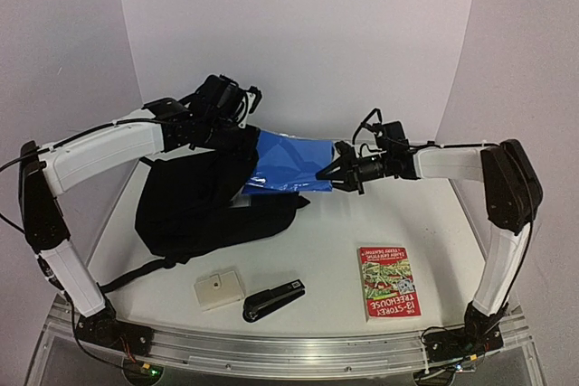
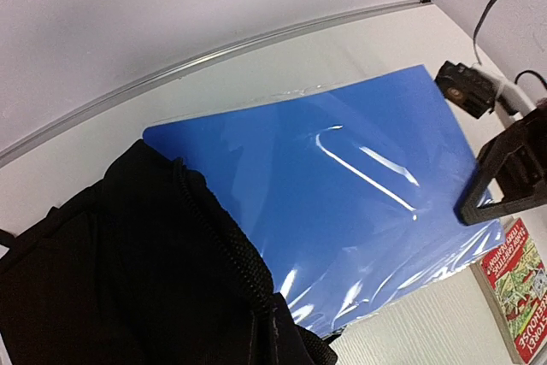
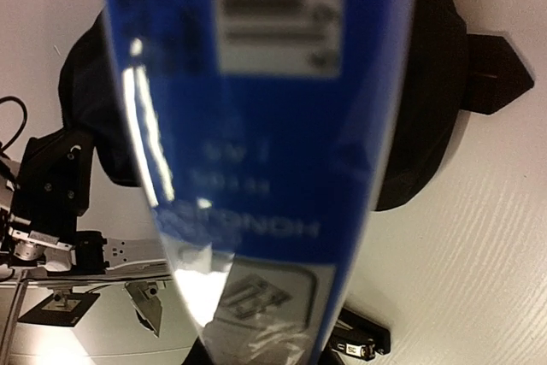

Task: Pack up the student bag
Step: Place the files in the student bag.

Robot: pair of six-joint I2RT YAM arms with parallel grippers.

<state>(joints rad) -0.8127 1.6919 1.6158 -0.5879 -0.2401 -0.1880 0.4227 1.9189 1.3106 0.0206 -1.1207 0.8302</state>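
the bag [image 1: 204,201] lies on the left half of the table [image 1: 425,223], mouth toward the right, a strap trailing to the near left. the left gripper [image 1: 222,97] sits at the bag's far top edge; its fingers are pressed together, but the top view does not show whether cloth is caught between them, and its own wrist camera shows just their tips at the bag's edge. that left wrist view does show the zip-edged mouth of the bag up close. the left end of a blue pack [image 1: 285,164] is tucked inside the mouth, and the glossy rest sticks out to the right.

the right gripper [image 1: 336,174] pinches the pack's right edge, holding it off the table. only the right wrist view shows the pack's underside, with a white barcode label and print, running away from the fingers toward the bag.

only the top view shows the near row in full: a white box [image 1: 219,288], then a stapler [image 1: 273,300] just beside it, then a book [image 1: 386,280] well apart to the right, all outside the bag.
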